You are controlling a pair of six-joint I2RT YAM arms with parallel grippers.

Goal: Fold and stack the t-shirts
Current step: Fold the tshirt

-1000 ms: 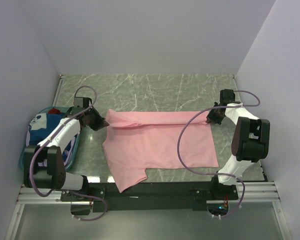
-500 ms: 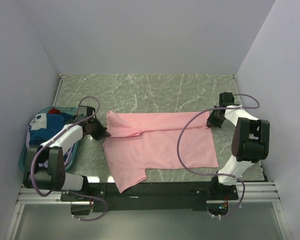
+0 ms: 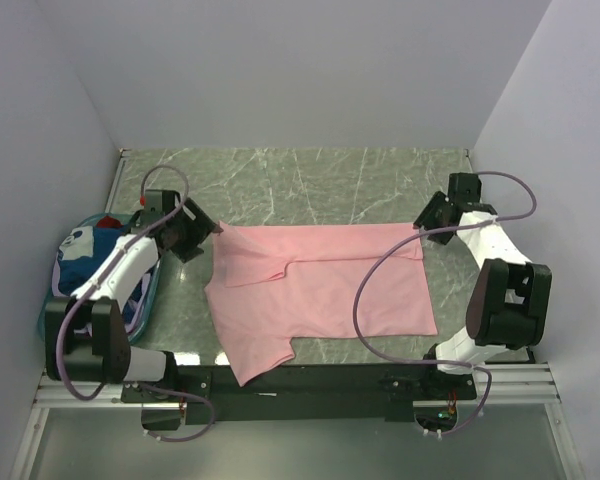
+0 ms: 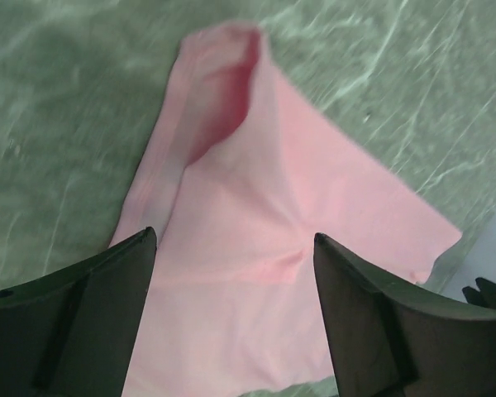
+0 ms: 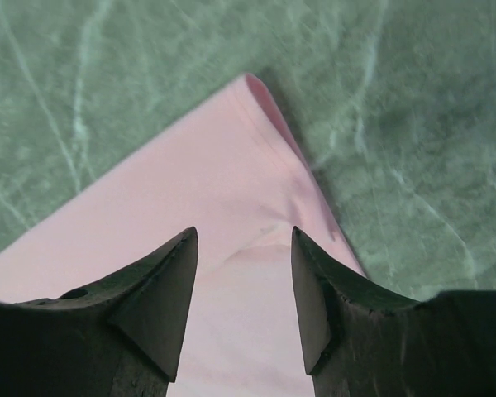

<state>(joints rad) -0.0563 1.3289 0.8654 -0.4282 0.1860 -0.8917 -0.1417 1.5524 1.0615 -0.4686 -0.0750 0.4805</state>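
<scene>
left fingers (image 4: 83, 318) spread, pinching nothing, far-left corner of pink t-shirt (image 3: 320, 290) just ahead and below | right fingers (image 5: 153, 310) spread, empty, far-right corner just ahead | shirt flat on surface (image 3: 310, 180) between both, far edge folded over | other t-shirts (image 3: 85, 255) bunched in teal basket (image 3: 48, 312), outboard of left fingers

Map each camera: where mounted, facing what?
Top external: above and behind the bases, looking down on the table, pink t-shirt, teal basket; left arm and right arm show.
Left wrist: looks down past the open left hand at the t-shirt's far left corner.
Right wrist: past the open right hand, far right corner.
Shared: all see the t-shirt.
</scene>
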